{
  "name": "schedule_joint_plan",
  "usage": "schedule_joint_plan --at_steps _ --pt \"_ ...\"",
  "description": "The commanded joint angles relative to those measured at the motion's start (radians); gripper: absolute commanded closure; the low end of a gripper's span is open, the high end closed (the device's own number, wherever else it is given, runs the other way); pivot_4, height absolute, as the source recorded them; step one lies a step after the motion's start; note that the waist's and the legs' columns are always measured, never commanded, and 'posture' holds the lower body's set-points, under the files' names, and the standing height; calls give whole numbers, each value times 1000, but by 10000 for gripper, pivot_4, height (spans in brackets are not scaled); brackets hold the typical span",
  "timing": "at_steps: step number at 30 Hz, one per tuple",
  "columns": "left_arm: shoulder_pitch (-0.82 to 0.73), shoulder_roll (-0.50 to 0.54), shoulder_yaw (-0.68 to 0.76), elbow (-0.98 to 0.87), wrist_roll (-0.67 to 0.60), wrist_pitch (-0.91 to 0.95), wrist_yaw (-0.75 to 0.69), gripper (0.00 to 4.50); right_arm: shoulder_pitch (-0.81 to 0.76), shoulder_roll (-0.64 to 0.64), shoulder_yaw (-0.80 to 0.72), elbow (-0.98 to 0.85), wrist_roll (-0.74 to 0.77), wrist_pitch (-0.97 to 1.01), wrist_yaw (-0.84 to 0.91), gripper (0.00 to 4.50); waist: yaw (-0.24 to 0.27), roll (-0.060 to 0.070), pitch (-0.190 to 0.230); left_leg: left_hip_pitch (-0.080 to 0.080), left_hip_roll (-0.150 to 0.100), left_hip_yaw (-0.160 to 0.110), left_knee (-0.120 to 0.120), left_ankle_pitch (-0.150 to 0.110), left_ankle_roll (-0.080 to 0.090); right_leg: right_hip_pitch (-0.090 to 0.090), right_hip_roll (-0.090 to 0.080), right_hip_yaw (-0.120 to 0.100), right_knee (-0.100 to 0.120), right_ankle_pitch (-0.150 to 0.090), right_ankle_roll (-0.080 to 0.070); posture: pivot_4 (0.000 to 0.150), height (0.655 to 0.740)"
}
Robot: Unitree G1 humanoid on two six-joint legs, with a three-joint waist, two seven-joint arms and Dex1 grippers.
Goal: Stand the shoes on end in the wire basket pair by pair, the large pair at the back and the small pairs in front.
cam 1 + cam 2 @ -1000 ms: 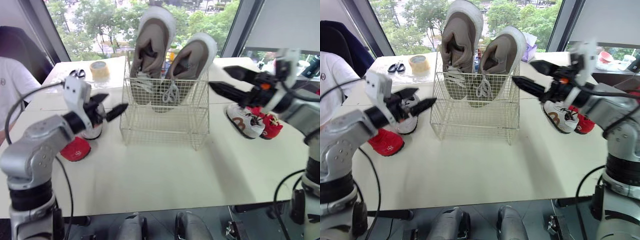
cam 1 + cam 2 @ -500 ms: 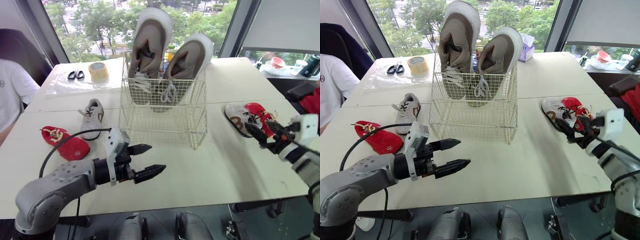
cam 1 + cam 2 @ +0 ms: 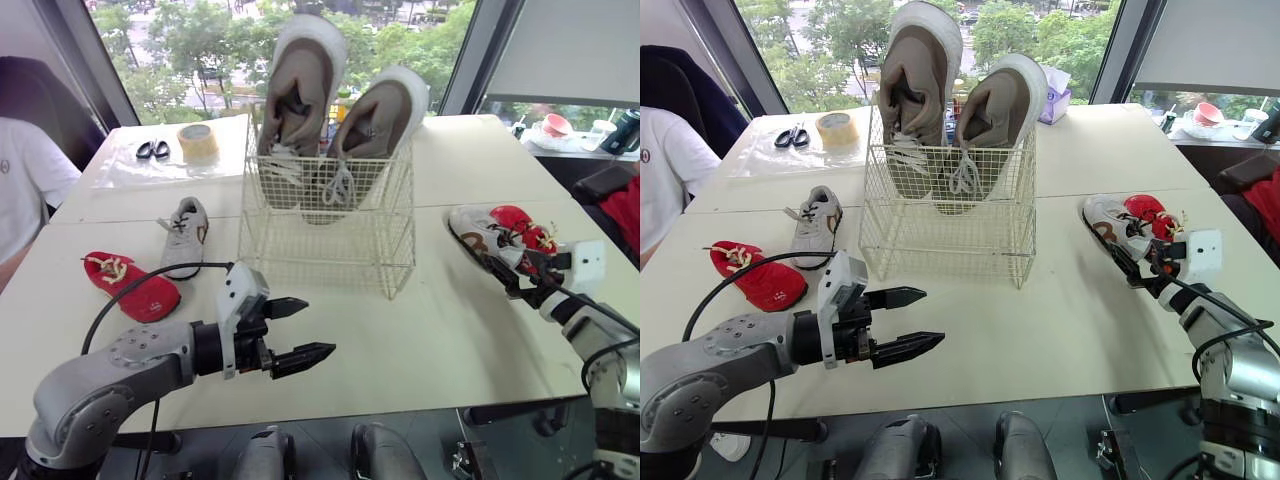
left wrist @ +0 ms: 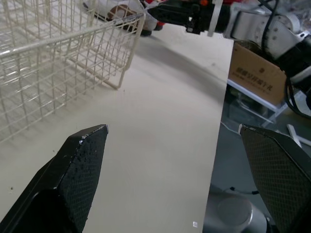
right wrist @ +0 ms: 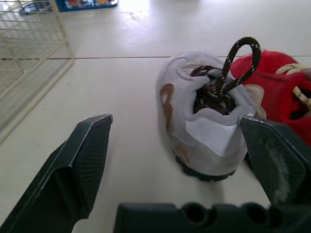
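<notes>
The wire basket (image 3: 330,245) stands mid-table with the large beige pair (image 3: 300,90) on end at its back. A small white shoe (image 3: 185,235) and a small red shoe (image 3: 135,290) lie left of it. At the right lie another white shoe (image 3: 480,235) and red shoe (image 3: 522,228). My left gripper (image 3: 300,332) is open and holds nothing, low over the table in front of the basket. My right gripper (image 3: 508,268) is open just short of the right white shoe (image 5: 206,126), whose end lies between the lines of the fingers (image 5: 82,160).
Scissors (image 3: 153,150) and a tape roll (image 3: 199,140) lie at the far left of the table. A person in a white sleeve (image 3: 25,180) sits at the left. A cardboard box (image 4: 255,73) stands past the table's right edge.
Both arms dropped from beside the basket, the right much farther than the left. The left gripper came in front of the basket. The right gripper closed in on the right white shoe.
</notes>
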Motion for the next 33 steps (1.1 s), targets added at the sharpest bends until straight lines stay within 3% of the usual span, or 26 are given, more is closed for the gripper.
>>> schedule_joint_plan --at_steps 1,28,30,33 --pt "12 16 14 -37 -9 -27 20 595 -46 -28 9 98 -35 -61 30 0 -1 0 0 0 0 0 0 0 0 0 0 0 0 0 0 1500 7400" --pt "36 66 -6 -25 9 -79 50 595 -307 -32 98 591 -112 -244 224 0 -8 0 1 0 0 0 0 0 0 0 1 1 0 2 -3 1500 7400" --pt "39 75 3 -24 4 -77 49 0 -324 -26 113 628 -138 -275 208 5332 -12 0 1 1 0 0 0 0 0 0 1 1 0 2 -3 1500 7400" --pt "51 107 50 -18 -76 -50 34 0 -330 -18 129 649 -166 -311 188 17836 -22 0 1 1 0 0 0 0 0 1 1 1 0 2 -2 1500 7400"
